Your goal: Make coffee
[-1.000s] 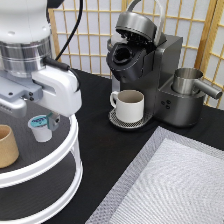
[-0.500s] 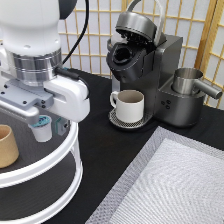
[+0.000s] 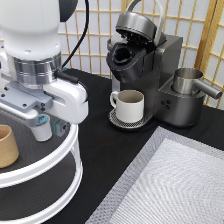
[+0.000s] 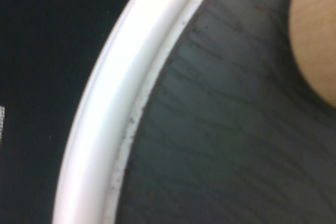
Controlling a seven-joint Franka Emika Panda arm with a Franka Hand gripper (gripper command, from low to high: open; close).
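The coffee pod [image 3: 40, 131], small and white with a light-blue top, stands on the upper shelf of a white-rimmed round rack [image 3: 60, 161] at the exterior view's left. My gripper [image 3: 45, 132] is low over the pod. One dark finger [image 3: 61, 128] shows just to the pod's right with a small gap, so the gripper reads as open around it; the other finger is hidden by the hand. The coffee machine [image 3: 150, 60] stands at the back with its lid up. A cream-white handled mug [image 3: 129, 105] sits on its drip tray.
A tan handleless cup [image 3: 7, 146] stands on the same shelf, left of the pod, and also shows in the wrist view [image 4: 315, 45] next to the rack's white rim [image 4: 112, 125]. A steel pitcher [image 3: 187, 80] sits beside the machine. A grey woven mat [image 3: 170, 185] lies at the bottom right.
The arm has come down, so the hand now sits around the pod. The pod, mug and cup have not moved.
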